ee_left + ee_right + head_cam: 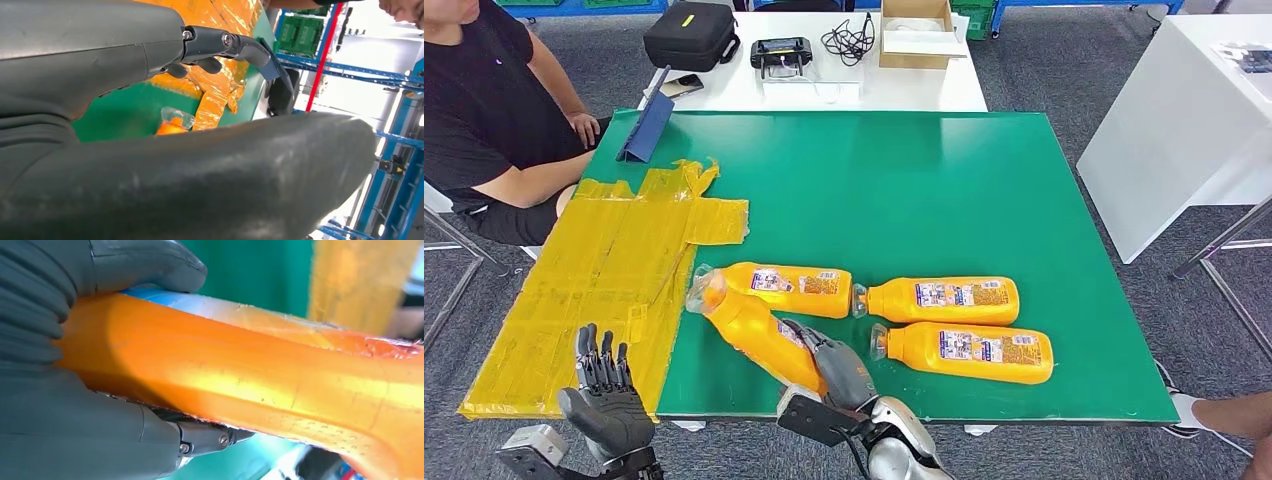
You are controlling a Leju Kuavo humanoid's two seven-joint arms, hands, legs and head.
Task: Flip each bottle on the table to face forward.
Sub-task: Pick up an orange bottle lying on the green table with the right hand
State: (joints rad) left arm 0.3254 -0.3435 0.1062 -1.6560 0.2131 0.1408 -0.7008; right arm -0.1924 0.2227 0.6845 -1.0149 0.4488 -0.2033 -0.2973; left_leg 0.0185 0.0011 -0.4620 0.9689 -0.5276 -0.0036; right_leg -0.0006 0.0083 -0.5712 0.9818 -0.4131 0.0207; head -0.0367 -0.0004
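- Green table (pixel 944 190) carries yellow crinkled sheeting (pixel 604 270) along its left edge, grey carpet around it.
- Right hand (pixel 839 365) grips a tilted orange bottle (pixel 754 330) near the front edge.
- Three bottles (pixel 944 300) lie flat beside it.
- Left hand (pixel 604 395) hovers, fingers spread, holding nothing.

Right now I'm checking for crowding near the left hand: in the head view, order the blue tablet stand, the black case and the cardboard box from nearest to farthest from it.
From the left hand:
1. Blue tablet stand, on the green table's far left edge.
2. Black case, on the white table behind.
3. Cardboard box, further right on that white table.
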